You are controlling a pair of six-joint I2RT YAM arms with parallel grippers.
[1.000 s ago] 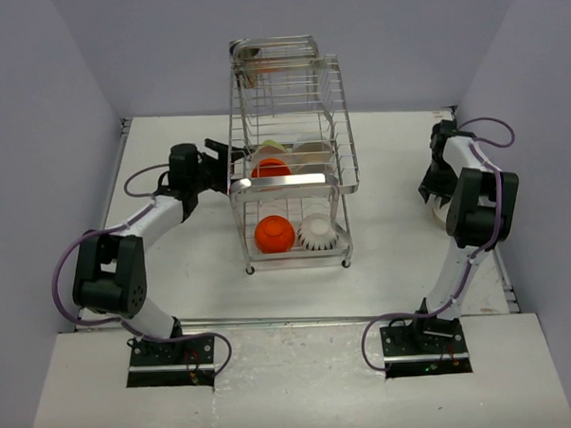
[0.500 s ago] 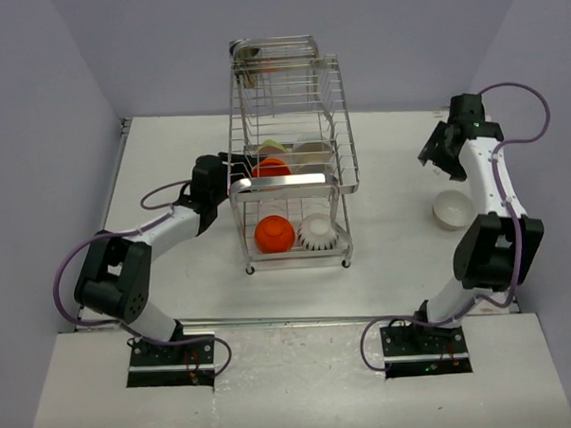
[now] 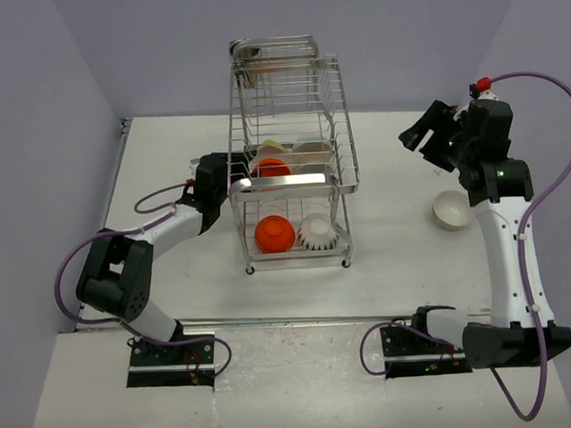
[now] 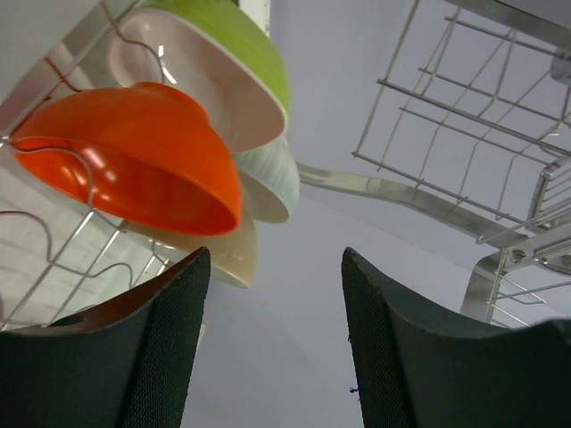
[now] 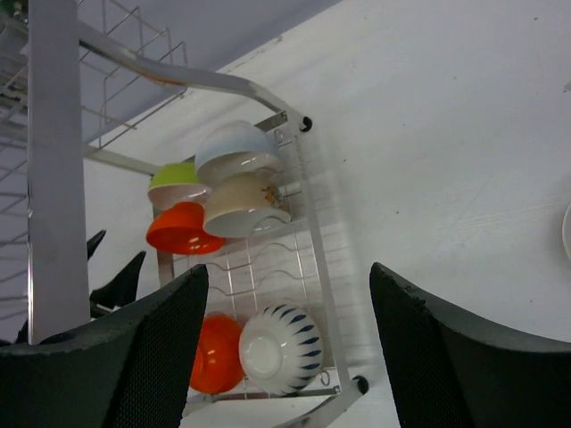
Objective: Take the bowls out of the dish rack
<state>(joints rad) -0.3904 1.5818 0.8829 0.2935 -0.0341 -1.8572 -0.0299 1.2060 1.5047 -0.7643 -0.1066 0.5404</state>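
Six bowls are still held in the dish rack (image 3: pixel 284 183). On the upper tier an orange bowl (image 4: pixel 134 165), a green-backed bowl (image 4: pixel 227 62), a pale bowl (image 4: pixel 272 183) and a cream bowl (image 4: pixel 227 259) are stood on edge, packed closely together. On the lower tier a second orange bowl (image 3: pixel 274 233) is seated just beside a ribbed white bowl (image 3: pixel 320 233). A seventh, plain white bowl (image 3: pixel 452 210) is set upright on the table (image 3: pixel 392 266), well apart from the rack on its right.

A second ago the right gripper was lowered over that plain white bowl. Since then the right arm has been raised and straightened, and the bowl has been left where it was. The right gripper (image 3: pixel 417 137) is now held high above the table and turned toward the rack. Its jaws are spread wide and nothing is gripped between them.

The left gripper (image 4: pixel 275 259) was already at the rack's left side by the upper tier a second ago and has hardly been moved since; little has changed there over the last half second. Its jaws are parted widely and are empty. The orange bowl is seen just ahead of them, not between them.
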